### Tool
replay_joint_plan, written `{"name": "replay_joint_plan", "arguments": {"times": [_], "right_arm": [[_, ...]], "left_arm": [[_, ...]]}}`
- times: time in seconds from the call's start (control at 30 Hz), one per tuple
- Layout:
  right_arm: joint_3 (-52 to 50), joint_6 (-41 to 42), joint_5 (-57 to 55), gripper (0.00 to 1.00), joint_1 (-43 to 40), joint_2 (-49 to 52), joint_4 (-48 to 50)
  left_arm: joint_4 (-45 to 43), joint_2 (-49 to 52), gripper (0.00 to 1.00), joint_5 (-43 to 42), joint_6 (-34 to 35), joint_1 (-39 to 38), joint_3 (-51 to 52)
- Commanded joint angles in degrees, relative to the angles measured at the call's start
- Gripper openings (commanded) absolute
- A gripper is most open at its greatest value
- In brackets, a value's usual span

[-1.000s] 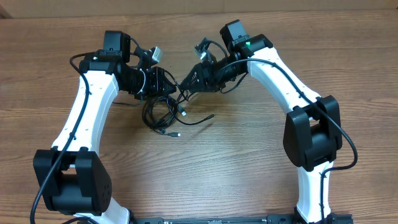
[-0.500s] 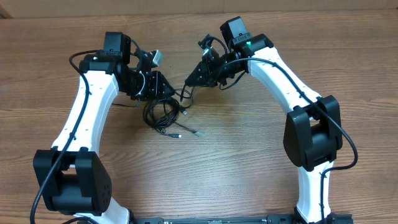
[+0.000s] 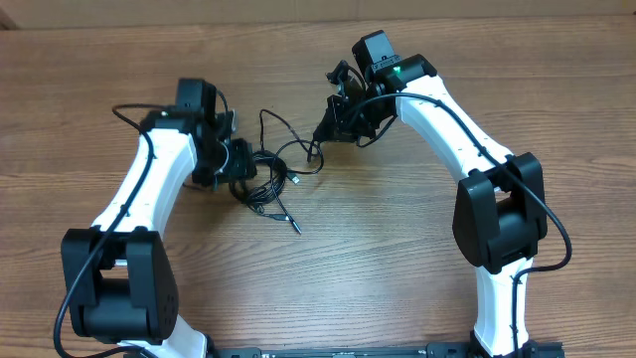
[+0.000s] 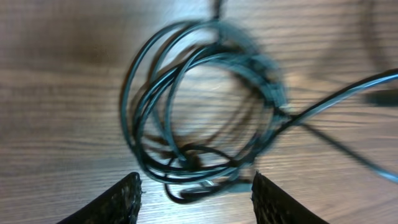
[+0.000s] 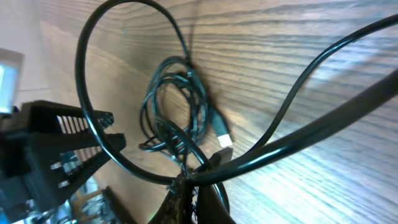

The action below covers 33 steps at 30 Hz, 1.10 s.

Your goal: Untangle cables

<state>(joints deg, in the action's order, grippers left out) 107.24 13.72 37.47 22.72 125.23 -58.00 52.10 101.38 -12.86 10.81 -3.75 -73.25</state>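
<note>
Brown wood-grain table (image 3: pixel 397 268) is seen beneath everything, and the cables (image 3: pixel 260 187) are found on it as a loose coil of thin black cords, laid flat between the two arms. The left gripper (image 3: pixel 238 167) is placed just beside the coil, on the left arm's side of it, and is pointed down toward it. In the left wrist view its fingers (image 4: pixel 121 199) are shown spread apart, with the near edge of the coil lying in the gap between them and nothing clamped; that view is blurred, but several single strands can be told apart. The right gripper (image 3: pixel 320 134) is held near the coil, on the right arm's side and toward the far edge of the table. Its jaws are pressed together and a raised cord (image 5: pixel 292 138) is pinched at their tips. From the pinch, an open loop of this cord is carried back toward the coil, and its shadow is cast on the wood below. A flat plug (image 5: pixel 220 134) is seen resting on the table at the edge of the coil. On the side of the coil nearest the arm bases, a straight tail (image 3: pixel 288 214) is laid out on the wood, ended by a small connector.
</note>
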Motion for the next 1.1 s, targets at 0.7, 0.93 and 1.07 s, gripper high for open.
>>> {"name": "replay_joint_plan", "arguments": {"times": [0.7,0.93,1.07], "right_arm": [[-0.04,5.84,-46.05,0.04,-6.8,-0.83,-7.8],[-0.04,1.44,-33.68,0.09,-12.9,-0.83,-9.03],[-0.04,-2.25,-17.7,0.13,-13.42,-0.83,-9.05]], "left_arm": [[-5.79,19.41,0.04,21.29,4.66,0.07,7.23],[-5.7,20.06,0.04,20.9,4.66,0.07,7.23],[-6.38,20.06,0.04,19.91,4.66,0.07,7.23]]}}
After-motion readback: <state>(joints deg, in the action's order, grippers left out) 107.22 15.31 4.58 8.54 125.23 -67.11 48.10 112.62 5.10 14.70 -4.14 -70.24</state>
